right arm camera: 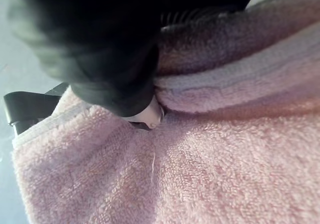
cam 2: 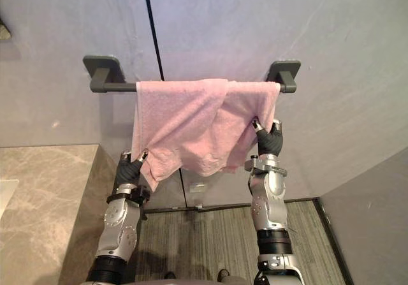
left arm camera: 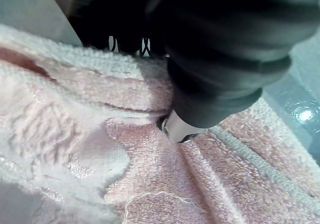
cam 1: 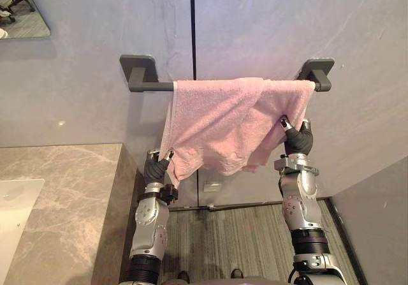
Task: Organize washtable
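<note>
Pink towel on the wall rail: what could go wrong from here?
1. The pink towel hangs bunched and lopsided over the towel rail; a downward pull by the left hand at its low corner could drag it off.
2. The right hand pinches the edge near the rail's right bracket, where the cloth might snag.

Silver-grey jointed arms (cam 1: 148,221); dark ribbed covers (left arm camera: 225,58) on left hand (cam 1: 155,169) and right hand (cam 1: 298,141).

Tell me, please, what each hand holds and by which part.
Both hold the pink towel on the bar: the left hand pinches its lower left corner, the right hand its right edge below the bar.
</note>
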Motion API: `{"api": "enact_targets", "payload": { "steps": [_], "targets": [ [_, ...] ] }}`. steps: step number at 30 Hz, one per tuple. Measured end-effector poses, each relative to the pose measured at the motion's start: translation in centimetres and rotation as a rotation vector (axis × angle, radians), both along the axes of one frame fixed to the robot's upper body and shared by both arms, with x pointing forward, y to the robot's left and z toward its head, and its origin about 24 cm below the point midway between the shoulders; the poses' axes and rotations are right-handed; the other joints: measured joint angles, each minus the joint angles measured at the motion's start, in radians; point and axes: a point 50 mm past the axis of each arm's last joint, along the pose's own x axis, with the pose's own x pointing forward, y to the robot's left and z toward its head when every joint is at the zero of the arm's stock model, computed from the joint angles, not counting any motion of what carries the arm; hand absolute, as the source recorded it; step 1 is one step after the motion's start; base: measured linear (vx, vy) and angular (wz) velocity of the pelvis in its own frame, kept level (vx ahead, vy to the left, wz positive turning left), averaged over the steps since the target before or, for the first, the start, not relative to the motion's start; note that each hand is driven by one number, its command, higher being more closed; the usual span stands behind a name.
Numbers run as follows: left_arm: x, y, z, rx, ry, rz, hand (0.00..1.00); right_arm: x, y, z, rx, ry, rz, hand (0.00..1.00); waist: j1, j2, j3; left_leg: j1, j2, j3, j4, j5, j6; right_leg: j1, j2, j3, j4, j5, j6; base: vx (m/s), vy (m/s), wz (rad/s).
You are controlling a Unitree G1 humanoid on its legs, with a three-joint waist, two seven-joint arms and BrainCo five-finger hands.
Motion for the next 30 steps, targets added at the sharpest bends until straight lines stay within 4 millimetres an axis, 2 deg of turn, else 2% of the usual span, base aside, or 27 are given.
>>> {"api": "enact_targets", "payload": {
  "steps": [8,11,13,17,26,30],
  "targets": [
    [-0.8,0.6,-1.7,0.012,0.084,0.01,0.0,-0.3,-0.6,-1.3,-0.004,0.058,-0.024,0.0,0.0,-0.001,-0.001,-0.001,0.0,0.001,0.002,-0.004,-0.001,0.0,0.0,0.001,0.0,-0.002,0.001,0.0,0.0,0.0],
    [-1.5,1.0,-2.9,0.015,0.145,0.032,0.0,-0.5,-1.2,-2.1,0.005,0.097,-0.053,0.0,0.001,-0.001,-0.001,-0.001,0.0,0.001,0.002,-0.004,-0.002,-0.001,0.0,0.001,-0.001,-0.003,0.002,0.0,0.0,0.0],
    [-2.6,1.6,-4.3,0.011,0.227,0.073,0.0,-1.3,-1.6,-3.5,0.009,0.164,-0.071,0.0,0.003,-0.002,0.0,-0.002,0.0,0.001,0.002,-0.004,-0.002,-0.001,0.0,0.002,-0.001,-0.003,0.001,0.0,0.0,0.0],
    [-4.0,2.3,-5.4,0.022,0.29,0.091,0.0,-2.8,-2.4,-6.2,0.002,0.298,-0.114,0.0,0.004,-0.002,0.0,-0.005,0.0,0.001,0.002,-0.004,-0.002,-0.004,-0.001,0.002,-0.002,-0.003,0.001,0.0,0.0,0.0],
    [-4.5,2.8,-5.2,0.025,0.28,0.106,0.0,-4.5,-4.3,-7.3,-0.049,0.36,-0.203,0.0,0.003,-0.003,-0.001,-0.004,0.001,0.008,0.007,-0.004,-0.002,-0.003,0.0,0.008,-0.001,-0.002,0.001,0.0,0.0,0.0],
    [-4.6,4.4,-2.4,0.019,0.157,0.183,0.0,-5.1,-6.2,-6.1,-0.061,0.322,-0.298,0.0,0.001,-0.003,-0.001,-0.001,0.0,0.008,0.007,-0.005,-0.002,0.001,-0.008,0.007,-0.001,-0.002,0.001,0.0,0.0,0.0]
  ]
}}
